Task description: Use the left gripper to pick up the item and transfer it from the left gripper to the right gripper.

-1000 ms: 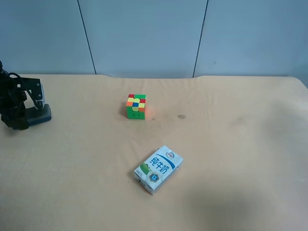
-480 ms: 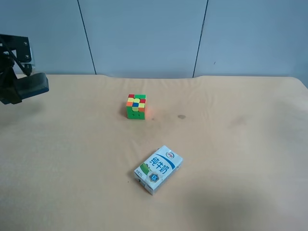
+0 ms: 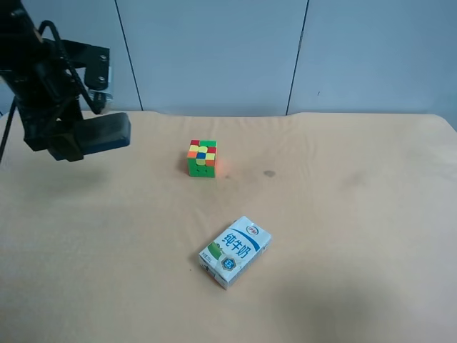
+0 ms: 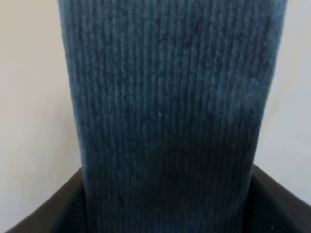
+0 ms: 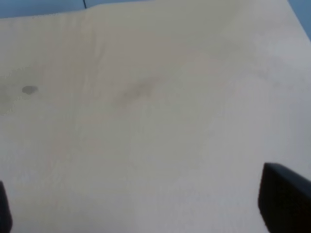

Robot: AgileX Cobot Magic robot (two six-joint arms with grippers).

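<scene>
Over the table [image 3: 321,214], left gripper [image 3: 71,145] holds item [image 3: 107,132] higher

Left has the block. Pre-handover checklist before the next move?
1. Grip: left gripper shut on the flat dark blue ribbed block: ok.
2. Block lifted off the tan table: ok.
3. Free end sticking out past the jaws for the receiver: ok.
4. Receiver: right gripper open, nothing between its fingers: ok.
5. Reach: right gripper near the block: not ok, absent from the exterior high view.
6. Clutter: multicoloured puzzle cube and white-blue-green milk carton apart from the block: ok.
</scene>
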